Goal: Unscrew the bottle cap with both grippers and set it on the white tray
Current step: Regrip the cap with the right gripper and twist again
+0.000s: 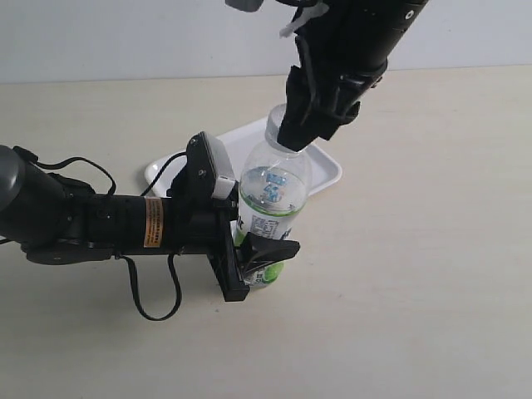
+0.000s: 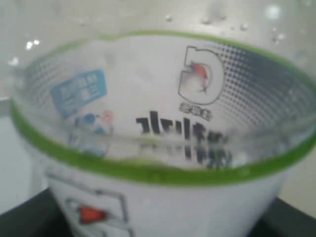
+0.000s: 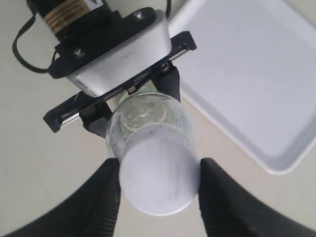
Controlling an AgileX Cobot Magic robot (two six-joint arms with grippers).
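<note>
1. Exterior view: the white tray [image 1: 328, 170] lies on the desk [image 1: 416, 291] just behind the bottle [image 1: 270, 191], and a black cable [image 1: 154, 307] loops beside the left arm.
2. The bottle stands about upright, neck up, with the bottle cap [image 3: 158, 180] at its top.
3. The left gripper [image 1: 264, 264] reaches in level from the side, its jaws clamped on the bottle's label. The right gripper [image 1: 291, 137] hangs steeply above, its jaws pinching the bottle cap.

your left arm [image 1: 83, 220]: black, orange sticker [image 1: 154, 221] | left gripper [image 1: 264, 264]: black, grey box [image 1: 223, 170] (silvery sheen) | black cables [image 1: 154, 318] | right arm [image 1: 357, 41]: black
</note>
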